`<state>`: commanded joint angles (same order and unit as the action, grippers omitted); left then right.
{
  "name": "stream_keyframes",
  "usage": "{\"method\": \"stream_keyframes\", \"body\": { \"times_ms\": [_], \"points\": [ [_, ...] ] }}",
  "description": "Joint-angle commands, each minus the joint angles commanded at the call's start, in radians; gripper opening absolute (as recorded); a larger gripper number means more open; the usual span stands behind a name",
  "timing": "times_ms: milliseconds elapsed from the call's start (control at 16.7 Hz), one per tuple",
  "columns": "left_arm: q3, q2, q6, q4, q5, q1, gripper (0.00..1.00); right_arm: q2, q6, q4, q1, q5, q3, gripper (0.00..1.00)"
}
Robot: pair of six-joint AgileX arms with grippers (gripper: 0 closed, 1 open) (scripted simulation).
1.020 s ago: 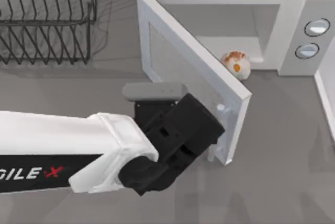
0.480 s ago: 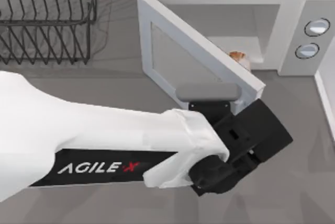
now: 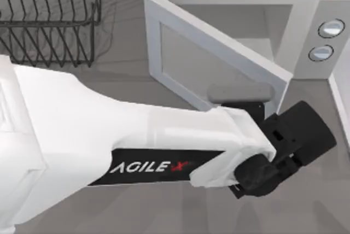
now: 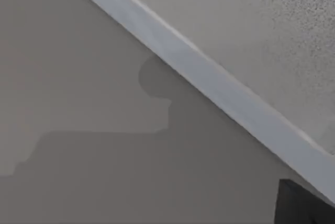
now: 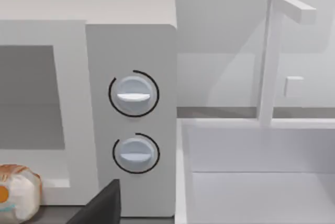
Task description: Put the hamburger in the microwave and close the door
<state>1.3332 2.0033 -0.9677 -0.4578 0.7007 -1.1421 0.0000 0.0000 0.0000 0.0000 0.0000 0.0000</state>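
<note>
From above, the microwave (image 3: 306, 10) stands at the far right of the table (image 3: 126, 81), its grey side panel carrying two round knobs (image 3: 326, 40). The door (image 3: 219, 64) is hinged at its left edge and swung partway in, slanting from the far left toward the near right, so the cavity is open only by a narrow wedge at the right.

My left arm reaches across the table from the left, its white forearm marked AgileX, and the black left end effector (image 3: 298, 135) sits just beside the door's free end, on the outer face. Whether its fingers are apart or together I cannot tell. The left wrist view looks close along the door's pale edge (image 4: 209, 85) and the grey table beneath.

In the right wrist view the hamburger (image 5: 15, 192) lies at the front of the cavity floor, near the opening's lower corner beside the knob panel. To the right of the microwave stands a white sink-like basin (image 5: 261, 182) with a post.

A black wire rack (image 3: 49, 21) stands at the far left.
</note>
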Motion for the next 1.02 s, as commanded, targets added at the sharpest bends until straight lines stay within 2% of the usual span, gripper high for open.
{"method": "stream_keyframes", "body": {
  "times_ms": [180, 360, 780, 1020],
  "points": [
    [0.194, 0.107, -0.033, -0.083, 0.013, -0.042, 0.0, 0.0, 0.0, 0.0, 0.0, 0.0, 0.0, 1.0],
    [0.314, 0.187, -0.057, -0.15, 0.019, -0.073, 0.0, 0.0, 0.0, 0.0, 0.0, 0.0, 0.0, 1.0],
    [0.344, 0.206, -0.062, -0.164, 0.016, -0.069, 0.0, 0.0, 0.0, 0.0, 0.0, 0.0, 0.0, 1.0],
    [0.449, 0.283, 0.019, -0.135, -0.016, 0.019, 0.0, 0.0, 0.0, 0.0, 0.0, 0.0, 0.0, 1.0]
  ]
}}
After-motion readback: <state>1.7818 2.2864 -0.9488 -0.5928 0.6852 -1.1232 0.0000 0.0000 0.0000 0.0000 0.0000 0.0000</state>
